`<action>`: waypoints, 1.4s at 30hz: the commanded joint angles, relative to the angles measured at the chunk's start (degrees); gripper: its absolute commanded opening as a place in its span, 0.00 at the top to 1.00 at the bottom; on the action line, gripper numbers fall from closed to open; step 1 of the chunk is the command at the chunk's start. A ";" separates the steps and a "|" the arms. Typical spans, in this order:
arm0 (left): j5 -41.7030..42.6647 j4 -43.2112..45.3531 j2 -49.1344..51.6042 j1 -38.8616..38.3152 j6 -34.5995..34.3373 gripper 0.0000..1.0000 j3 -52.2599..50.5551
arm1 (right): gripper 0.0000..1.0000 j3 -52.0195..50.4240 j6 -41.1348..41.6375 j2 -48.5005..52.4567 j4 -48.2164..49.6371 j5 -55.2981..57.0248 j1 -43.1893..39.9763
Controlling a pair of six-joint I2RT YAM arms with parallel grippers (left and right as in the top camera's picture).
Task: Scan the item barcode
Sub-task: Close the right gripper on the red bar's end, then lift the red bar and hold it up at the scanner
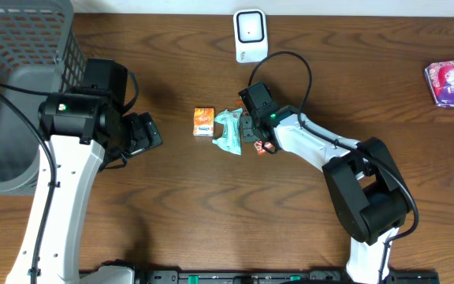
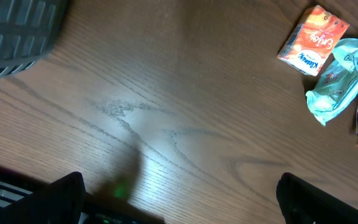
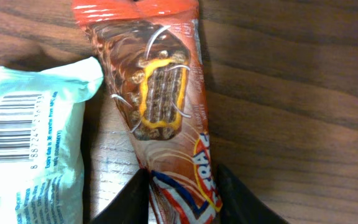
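Right tool (image 3: 182,190) is pinching the chocolate bar (image 3: 160,93) around its middle, at 3 o'clock of the teal pouch (image 3: 36,143); light, slick, likely brittle, it is needing gentle edge grip. Left tool (image 2: 179,190) is gaping wide.

The left gripper (image 1: 144,134) hangs low at the left, jaws spread wide, holding nothing; the right arm stretches in toward the middle, wrist tipped down; the right gripper (image 3: 185,202) pinches a snack bar (image 3: 160,81) around its middle.
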 commanded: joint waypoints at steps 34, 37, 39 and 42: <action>-0.31 -0.13 0.28 0.17 0.17 0.02 0.20 | 0.99 3.39 2.95 -10.60 34.88 0.66 -5.75; -0.33 -0.13 0.28 0.17 0.17 0.02 0.20 | 0.99 8.17 1.73 -8.46 35.34 0.70 -6.14; -0.31 -0.13 0.28 0.17 0.17 0.02 0.20 | 0.99 13.16 1.22 -5.68 32.89 0.70 -6.54; -0.33 -0.13 0.28 0.17 0.17 0.02 0.20 | 0.99 24.48 1.16 1.57 24.63 0.63 -6.84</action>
